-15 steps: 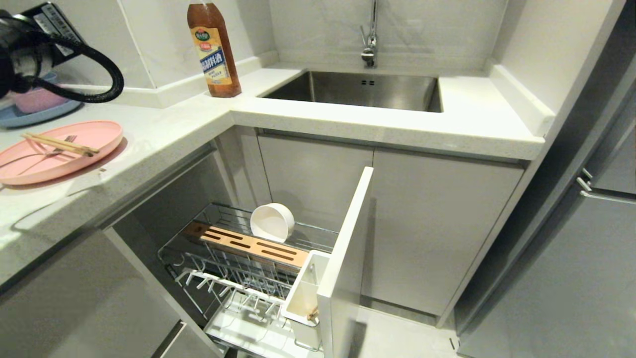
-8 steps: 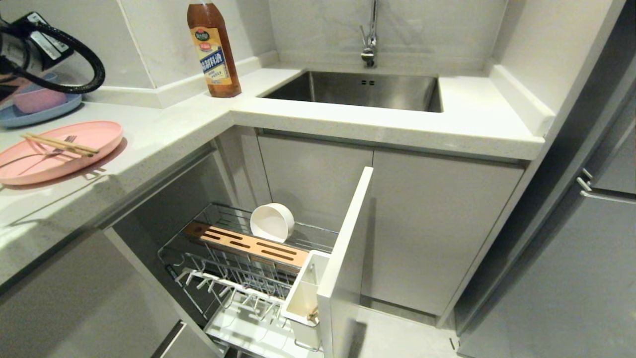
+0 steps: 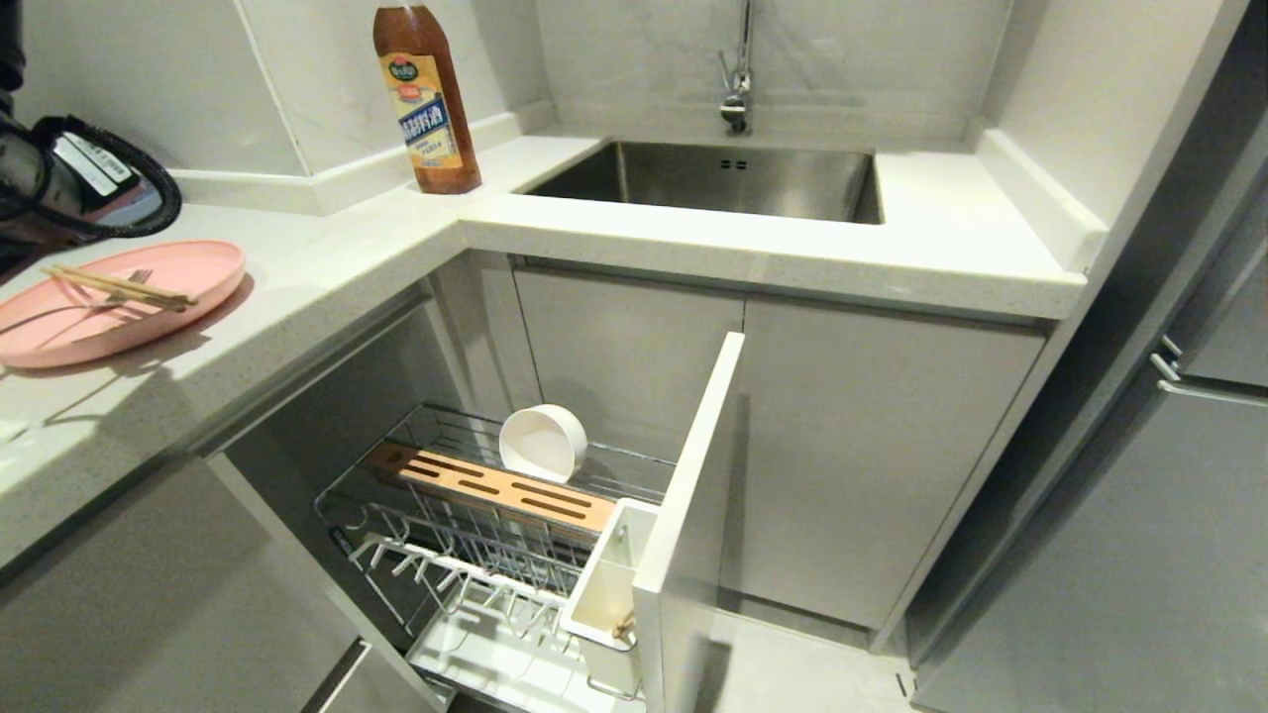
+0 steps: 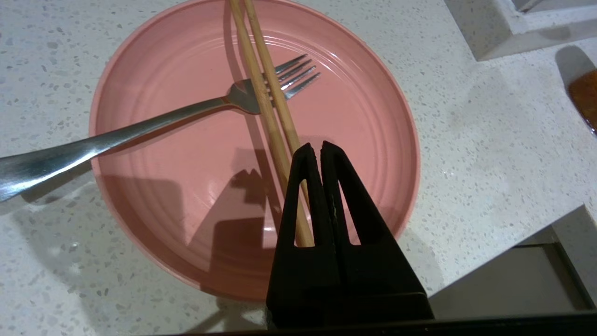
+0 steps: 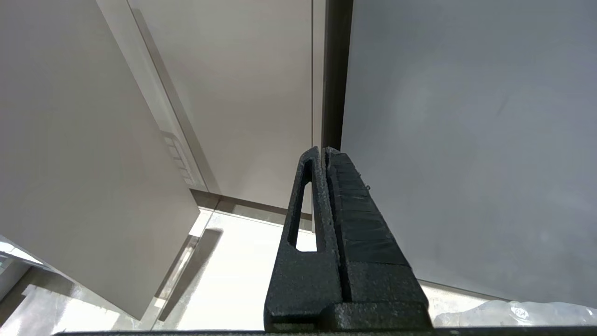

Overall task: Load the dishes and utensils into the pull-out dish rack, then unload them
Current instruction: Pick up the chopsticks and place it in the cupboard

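Left tool [image 4: 321,148], fingers pressed together and holding nothing, is now hanging over the pink plate [image 4: 186,196] on the worktop [image 3: 327,267], having swung down there; chopsticks [image 4: 266,93] and fork [image 4: 140,126] are lying across it; cream-white bowl [image 3: 540,444] is already sitting in the rack [image 3: 475,555]; right tool [image 5: 324,151] is parked, closed.

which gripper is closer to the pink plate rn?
Left. The left gripper hovers shut right above the pink plate, over the chopsticks. The right gripper hangs shut low by the cabinet doors, nowhere near the plate.
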Available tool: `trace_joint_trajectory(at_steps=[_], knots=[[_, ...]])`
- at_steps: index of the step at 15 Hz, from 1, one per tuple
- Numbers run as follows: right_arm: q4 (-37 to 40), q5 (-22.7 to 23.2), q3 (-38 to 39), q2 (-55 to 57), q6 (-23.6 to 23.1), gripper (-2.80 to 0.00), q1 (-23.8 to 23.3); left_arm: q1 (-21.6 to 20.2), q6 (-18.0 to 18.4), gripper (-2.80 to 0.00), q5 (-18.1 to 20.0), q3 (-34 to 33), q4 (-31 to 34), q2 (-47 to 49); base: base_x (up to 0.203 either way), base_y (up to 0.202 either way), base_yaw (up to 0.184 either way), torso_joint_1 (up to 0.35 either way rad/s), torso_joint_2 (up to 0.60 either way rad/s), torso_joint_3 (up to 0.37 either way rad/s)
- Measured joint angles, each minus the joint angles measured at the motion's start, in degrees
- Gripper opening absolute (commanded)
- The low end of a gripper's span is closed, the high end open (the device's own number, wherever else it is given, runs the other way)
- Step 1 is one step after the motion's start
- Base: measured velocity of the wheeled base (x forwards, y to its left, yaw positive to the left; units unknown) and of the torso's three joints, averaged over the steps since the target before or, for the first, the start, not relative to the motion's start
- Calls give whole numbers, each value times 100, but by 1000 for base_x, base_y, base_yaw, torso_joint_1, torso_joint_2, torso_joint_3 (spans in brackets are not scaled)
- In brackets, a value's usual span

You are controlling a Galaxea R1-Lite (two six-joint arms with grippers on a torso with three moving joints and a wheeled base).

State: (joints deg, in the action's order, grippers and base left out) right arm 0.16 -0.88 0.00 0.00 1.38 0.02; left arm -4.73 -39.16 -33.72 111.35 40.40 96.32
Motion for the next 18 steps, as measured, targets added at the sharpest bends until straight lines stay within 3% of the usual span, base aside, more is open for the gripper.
trace_joint_trajectory(at_steps=[1,18], knots=[[0,0,0,0,-1,-280,0,-26,1,0,15,0,0,18,0,0,0,0,0,0],[2,0,0,0,-1,-280,2,-210,22,0,16,-10,218,504,0,0,0,0,0,0]])
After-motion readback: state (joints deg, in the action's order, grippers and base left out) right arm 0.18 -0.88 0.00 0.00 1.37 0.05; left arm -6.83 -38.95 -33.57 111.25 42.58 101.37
